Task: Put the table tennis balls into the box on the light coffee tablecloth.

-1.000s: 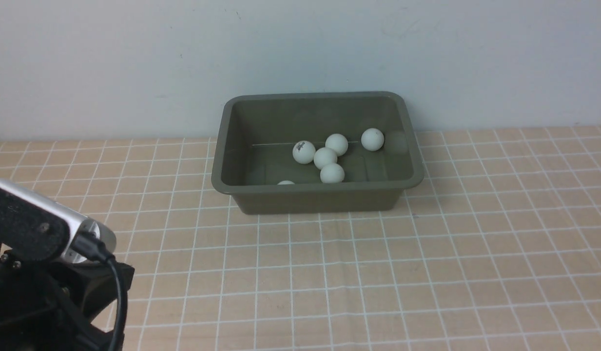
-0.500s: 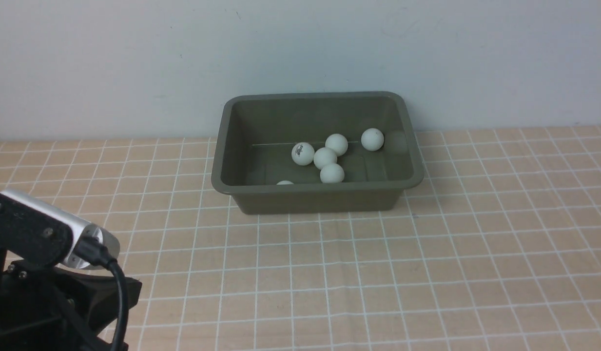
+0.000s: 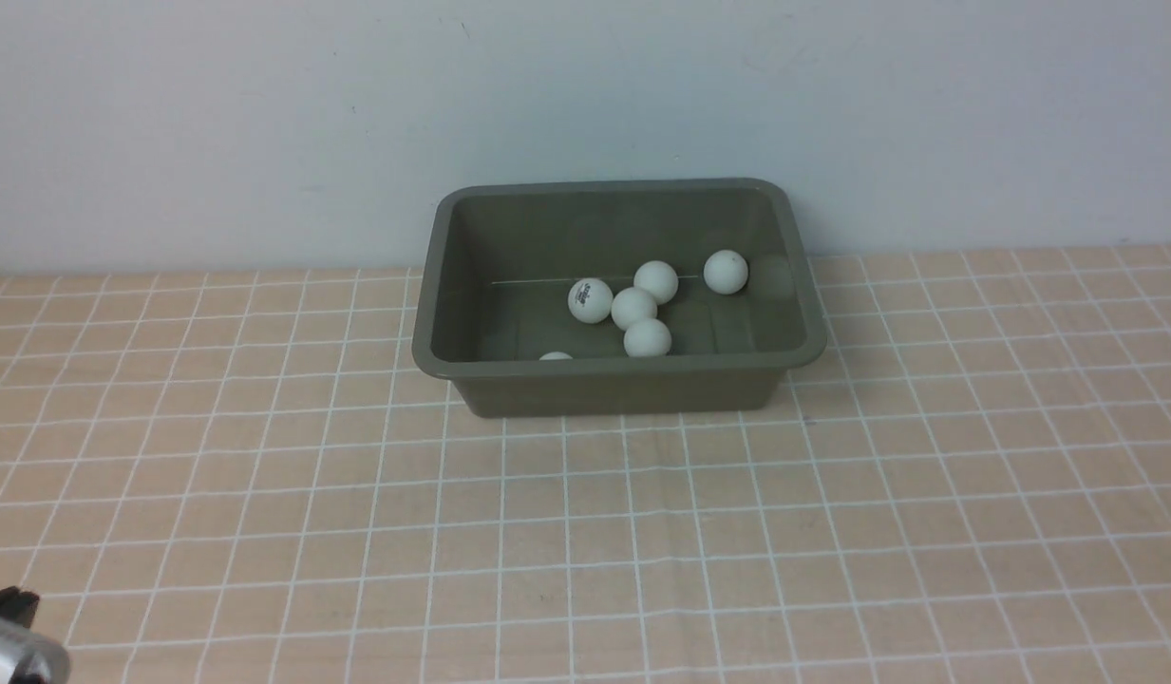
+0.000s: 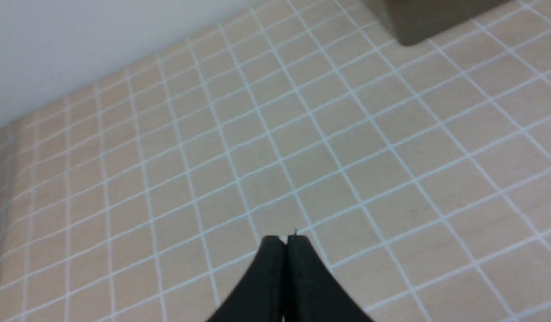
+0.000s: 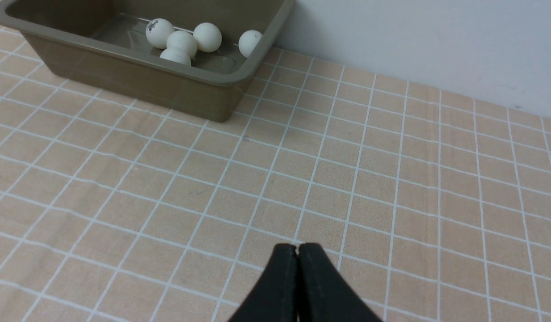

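Six balls (image 3: 632, 307) in box (image 3: 619, 388), one with unreadable print, both tools (image 4: 286, 239) (image 5: 297, 247) pressed together

In the front view, one ball (image 3: 556, 356) shows only its top above the near rim of the box (image 3: 619, 367), and the print on another ball (image 3: 590, 299) is too small to read. The left wrist view cuts the box to one blurred corner, and the right wrist view crops its far end. The left arm's silver part (image 3: 15, 655) is cut by the front view's corner.
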`<action>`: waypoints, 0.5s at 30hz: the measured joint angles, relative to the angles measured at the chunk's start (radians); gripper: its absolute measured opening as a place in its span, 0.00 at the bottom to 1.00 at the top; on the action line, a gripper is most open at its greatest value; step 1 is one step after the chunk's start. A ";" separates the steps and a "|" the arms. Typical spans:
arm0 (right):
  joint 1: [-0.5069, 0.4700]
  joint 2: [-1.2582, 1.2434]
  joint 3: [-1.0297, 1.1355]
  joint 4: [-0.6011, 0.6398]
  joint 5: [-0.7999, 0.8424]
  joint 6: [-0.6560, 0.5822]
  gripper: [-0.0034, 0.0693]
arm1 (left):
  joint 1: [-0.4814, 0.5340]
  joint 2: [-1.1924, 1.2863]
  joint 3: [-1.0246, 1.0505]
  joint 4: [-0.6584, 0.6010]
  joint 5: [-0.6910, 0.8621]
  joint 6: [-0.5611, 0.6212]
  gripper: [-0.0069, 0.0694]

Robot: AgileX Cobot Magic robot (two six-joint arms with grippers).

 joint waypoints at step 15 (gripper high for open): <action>0.000 0.000 0.000 -0.002 0.008 0.001 0.02 | 0.087 -0.324 0.244 0.000 -0.123 -0.154 0.00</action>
